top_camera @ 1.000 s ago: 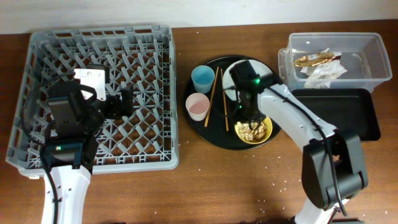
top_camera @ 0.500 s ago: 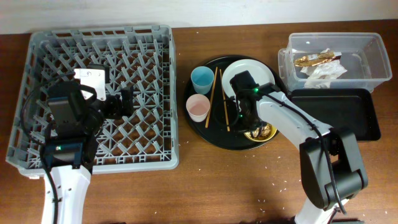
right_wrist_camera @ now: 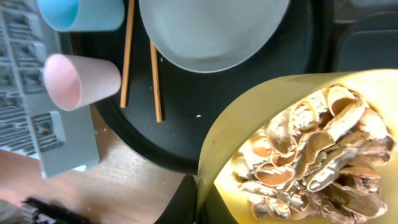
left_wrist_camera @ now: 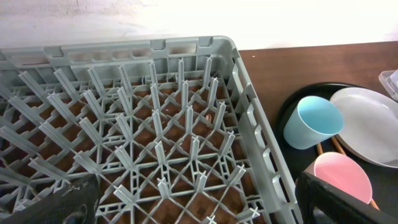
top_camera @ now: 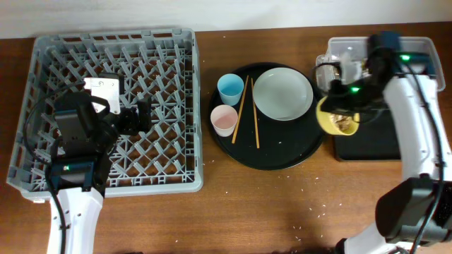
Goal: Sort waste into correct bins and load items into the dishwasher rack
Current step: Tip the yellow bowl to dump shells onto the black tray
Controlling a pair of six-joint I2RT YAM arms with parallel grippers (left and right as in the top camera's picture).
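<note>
My right gripper (top_camera: 332, 107) is shut on the rim of the yellow bowl (top_camera: 337, 118), which hangs tilted over the left end of the shallow black tray (top_camera: 395, 137), beside the clear tub (top_camera: 417, 70). Brown food scraps (right_wrist_camera: 317, 155) fill the bowl (right_wrist_camera: 230, 137), whose rim is pinched in the gripper (right_wrist_camera: 199, 199). The white plate (top_camera: 282, 93), blue cup (top_camera: 229, 88), pink cup (top_camera: 224, 120) and chopsticks (top_camera: 244, 106) lie on the round black tray (top_camera: 275, 156). My left gripper (left_wrist_camera: 199, 208) stands open above the grey rack (left_wrist_camera: 155, 124), holding nothing.
The tub holds a gold wrapper (top_camera: 360, 67) and a white napkin (top_camera: 367, 83). The rack (top_camera: 113, 70) covers the table's left side. A few white specks dot the round black tray.
My right gripper has lifted the yellow bowl off the round tray and carried it right, to the black tray's left end. The plate now shows whole. The left arm has not moved.
</note>
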